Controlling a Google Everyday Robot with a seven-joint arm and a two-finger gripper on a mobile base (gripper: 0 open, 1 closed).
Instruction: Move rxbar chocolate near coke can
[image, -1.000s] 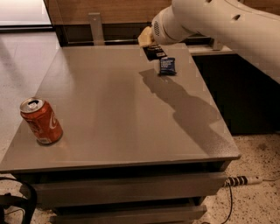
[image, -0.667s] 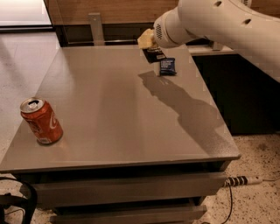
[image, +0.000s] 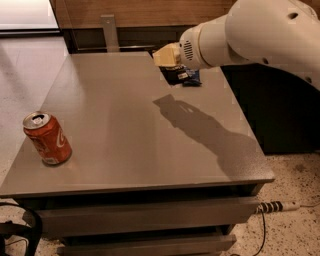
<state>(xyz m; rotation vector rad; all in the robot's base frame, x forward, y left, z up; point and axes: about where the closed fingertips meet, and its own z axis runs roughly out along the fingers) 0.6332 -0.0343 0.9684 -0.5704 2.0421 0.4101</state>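
The robot's white arm (image: 260, 35) is reaching in from the upper right of the frame. Its gripper (image: 171, 70) is hanging over the far edge of the grey table (image: 125, 110), right of centre at the top of the picture. The gripper's cream end is right up against the dark things under it, and it is clenched on the dark bar.

The rxbar chocolate (image: 176, 76) is showing as a dark shape right at the gripper's tip, near the table's far edge. It is showing just beside a blue wrapped bar (image: 193, 77), which is lying to its right. The dark bar is being held up off the table.

The coke can (image: 47, 139) is standing upright at the left of the frame, close to the table's left and front edges and well apart from both bars. Between the can and the bars a wide stretch of tabletop is lying open, crossed only by the arm's shadow (image: 200, 125).

Below the front edge, drawer fronts (image: 145, 217) are facing the camera. A power strip (image: 276, 206) is lying on the speckled floor at the lower right.
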